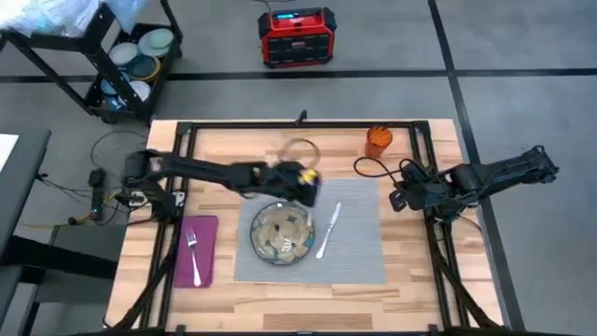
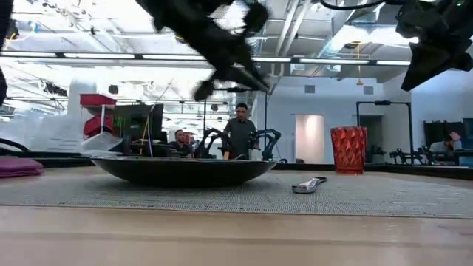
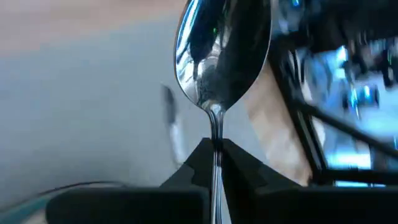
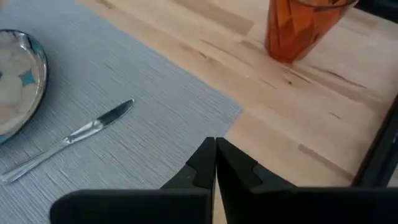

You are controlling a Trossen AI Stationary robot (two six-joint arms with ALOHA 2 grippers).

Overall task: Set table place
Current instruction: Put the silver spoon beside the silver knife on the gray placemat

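A steel spoon [image 3: 221, 56] is being pinched by its thin handle between the fingers of the left claw [image 3: 215, 163], with the bowl standing out past the fingertips. The spoon is being judged light and rigid, but its polished surface is likely to be slippery, and so narrow a handle could be twisted or let slide in a loose grip; the hold just below the bowl looks well chosen, since little leverage is being left for swinging. The left arm is being stretched out across the desk [image 1: 429, 289] from the side of the magenta napkin [image 1: 207, 229], and its claw [image 1: 306, 181] is being held in the air just beyond the far rim of the plate [image 1: 266, 245], above the far part of the grey mat [image 1: 359, 261]. The plate is lying in the middle of the mat; the knife [image 1: 328, 230] is lying just beside the plate on the side away from the napkin, and the fork [image 1: 194, 258] is resting on the napkin, which is lying off the mat on the plate's other side. The orange cup [image 1: 377, 141] is standing on bare wood well beyond the plate, past the mat's far corner. The space beside the knife, away from the plate, is being judged the likely place for the spoon. The right claw [image 4: 215, 163] is being kept pressed together and empty, waiting near the mat's edge on the knife's side.
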